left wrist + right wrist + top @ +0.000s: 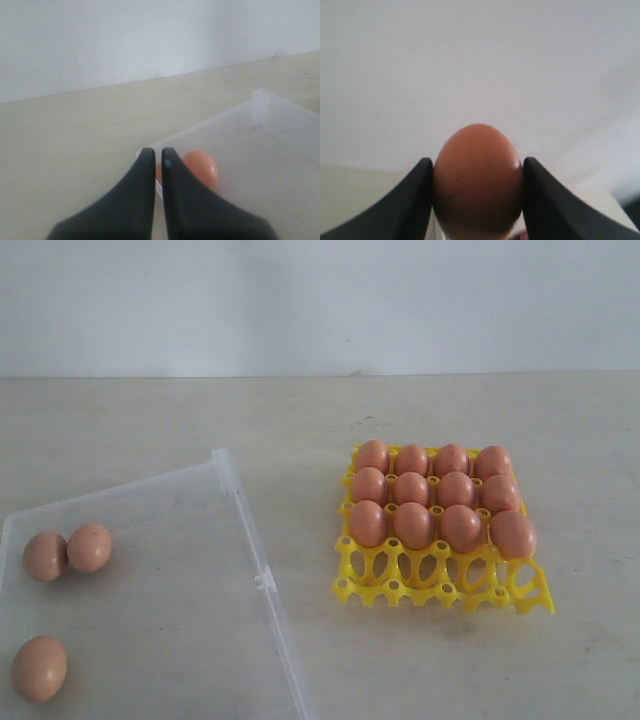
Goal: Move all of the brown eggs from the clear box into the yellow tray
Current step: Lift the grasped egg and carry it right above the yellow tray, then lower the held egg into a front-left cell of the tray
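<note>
Transport step: right gripper (477,162) clamps brown egg (477,187), outside exterior view. Left gripper (157,152) closed, empty, by clear box (180,640) holding three eggs (89,546). Yellow tray (445,592) at box's 3 o'clock; its 6 o'clock row bare. Next: lower egg gently into bare cup.

The left gripper (157,151) has smooth matte-black plastic fingers (140,192) tapering to rounded tips; the right gripper (478,162) has matching black curved fingers (547,202).
</note>
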Available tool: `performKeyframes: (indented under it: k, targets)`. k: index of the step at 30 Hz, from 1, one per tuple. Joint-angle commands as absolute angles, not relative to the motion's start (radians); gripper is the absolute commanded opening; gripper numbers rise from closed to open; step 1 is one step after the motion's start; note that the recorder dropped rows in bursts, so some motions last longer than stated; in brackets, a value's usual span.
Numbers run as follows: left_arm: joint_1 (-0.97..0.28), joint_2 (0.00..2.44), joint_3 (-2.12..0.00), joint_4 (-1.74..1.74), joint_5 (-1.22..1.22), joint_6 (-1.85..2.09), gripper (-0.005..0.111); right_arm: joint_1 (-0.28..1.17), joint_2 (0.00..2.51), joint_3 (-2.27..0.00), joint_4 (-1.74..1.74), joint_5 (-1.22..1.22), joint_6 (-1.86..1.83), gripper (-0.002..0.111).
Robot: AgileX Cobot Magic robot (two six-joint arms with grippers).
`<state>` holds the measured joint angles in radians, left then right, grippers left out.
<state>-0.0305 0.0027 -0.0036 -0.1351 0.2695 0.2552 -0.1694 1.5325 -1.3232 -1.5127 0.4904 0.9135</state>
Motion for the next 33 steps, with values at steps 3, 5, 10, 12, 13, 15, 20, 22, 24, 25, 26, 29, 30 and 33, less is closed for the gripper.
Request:
performKeyframes:
  k: [3, 5, 10, 12, 13, 15, 20, 22, 24, 25, 26, 29, 30, 33]
  targets:
    - [-0.034, 0.0, 0.0, -0.142, 0.262, 0.255, 0.004, -0.214, 1.571, -1.326, -0.766, 0.793, 0.348, 0.0]
    - [-0.034, 0.0, 0.0, -0.142, 0.262, 0.255, 0.004, -0.244, 1.604, -1.326, -0.531, 0.878, 0.154, 0.0]
    - [-0.034, 0.0, 0.0, -0.142, 0.262, 0.255, 0.004, -0.259, 1.638, -1.326, 0.052, 1.012, -0.273, 0.0]
    - [-0.034, 0.0, 0.0, -0.142, 0.262, 0.255, 0.004, -0.259, 1.628, -1.326, 0.369, 1.02, -0.468, 0.0]
    - [-0.034, 0.0, 0.0, -0.142, 0.262, 0.255, 0.004, -0.259, 1.626, -1.326, 0.494, 1.034, -0.553, 0.0]
    - [-0.034, 0.0, 0.0, -0.142, 0.262, 0.255, 0.004, -0.259, 1.617, -1.32, 0.802, 1.079, -0.782, 0.0]
    - [-0.034, 0.0, 0.0, -0.142, 0.262, 0.255, 0.004, -0.234, 1.601, -1.209, 1.448, 1.221, -1.333, 0.0]
    - [-0.034, 0.0, 0.0, -0.142, 0.262, 0.255, 0.004, -0.199, 1.601, -1.118, 1.571, 1.221, -1.471, 0.0]
    - [-0.034, 0.0, 0.0, -0.142, 0.262, 0.255, 0.004, -0.148, 1.601, -1.001, 1.639, 1.221, -1.61, 0.0]
    - [-0.034, 0.0, 0.0, -0.142, 0.262, 0.255, 0.004, -0.115, 1.601, -0.936, 1.664, 1.221, -1.669, 0.0]
    - [-0.034, 0.0, 0.0, -0.142, 0.262, 0.255, 0.004, -0.088, 1.601, -0.884, 1.68, 1.221, -1.716, 0.0]
    - [-0.034, 0.0, 0.0, -0.142, 0.262, 0.255, 0.004, 0.009, 1.601, -0.731, 1.7, 1.166, -1.879, 0.0]
    - [-0.034, 0.0, 0.0, -0.142, 0.262, 0.255, 0.004, 0.029, 1.601, -0.704, 1.696, 1.116, -1.911, 0.0]
    - [-0.034, 0.0, 0.0, -0.142, 0.262, 0.255, 0.004, 0.083, 1.601, -0.646, 1.709, 0.991, -2.023, 0.0]
